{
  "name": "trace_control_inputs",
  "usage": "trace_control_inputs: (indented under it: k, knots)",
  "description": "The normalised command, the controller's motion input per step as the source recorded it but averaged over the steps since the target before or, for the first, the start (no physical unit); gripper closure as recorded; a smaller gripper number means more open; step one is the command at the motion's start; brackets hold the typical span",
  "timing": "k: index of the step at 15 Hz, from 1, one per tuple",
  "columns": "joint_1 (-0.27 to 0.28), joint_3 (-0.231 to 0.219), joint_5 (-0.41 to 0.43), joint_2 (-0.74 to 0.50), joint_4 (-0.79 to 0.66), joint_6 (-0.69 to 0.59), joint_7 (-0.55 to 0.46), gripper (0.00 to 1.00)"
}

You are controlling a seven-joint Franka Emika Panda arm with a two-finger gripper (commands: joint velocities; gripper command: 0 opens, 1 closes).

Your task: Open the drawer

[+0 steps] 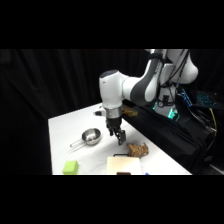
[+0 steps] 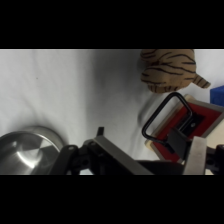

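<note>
The drawer [image 1: 121, 164] is a cream-white box at the table's near edge, partly cut off by the picture's bottom. In the wrist view its reddish-brown front [image 2: 200, 122] carries a dark loop handle [image 2: 167, 116], with a tan wooden edge [image 2: 152, 145] below. My gripper [image 1: 119, 136] hangs just above and behind the drawer, between it and the metal bowl, touching nothing. In the wrist view the gripper [image 2: 140, 142] is open, and the handle lies close to its right finger [image 2: 196, 156]. How far the tray is slid out does not show.
A brown striped soft toy [image 1: 137, 148] [image 2: 167, 70] lies right beside the drawer. A metal bowl with a handle [image 1: 90, 136] [image 2: 27, 152] sits left of the gripper. A green block [image 1: 70, 166] rests at the near left corner of the white table [image 1: 65, 127].
</note>
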Motion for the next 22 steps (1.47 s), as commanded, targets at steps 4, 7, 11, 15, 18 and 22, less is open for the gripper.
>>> trace_control_inputs:
  k: [4, 7, 11, 15, 18, 22]
  knots:
    - [0.002, 0.074, 0.156, 0.21, 0.11, 0.23, -0.04, 0.0]
    - [-0.03, 0.076, 0.141, 0.17, 0.11, 0.19, -0.06, 0.0]
    - [-0.068, 0.105, 0.151, 0.16, 0.11, 0.18, -0.11, 0.0]
    - [-0.083, 0.115, 0.131, 0.18, 0.1, 0.2, -0.12, 0.0]
    - [-0.111, 0.128, 0.129, 0.18, 0.09, 0.2, -0.14, 0.0]
    - [-0.122, 0.135, 0.115, 0.15, 0.07, 0.21, -0.15, 0.0]
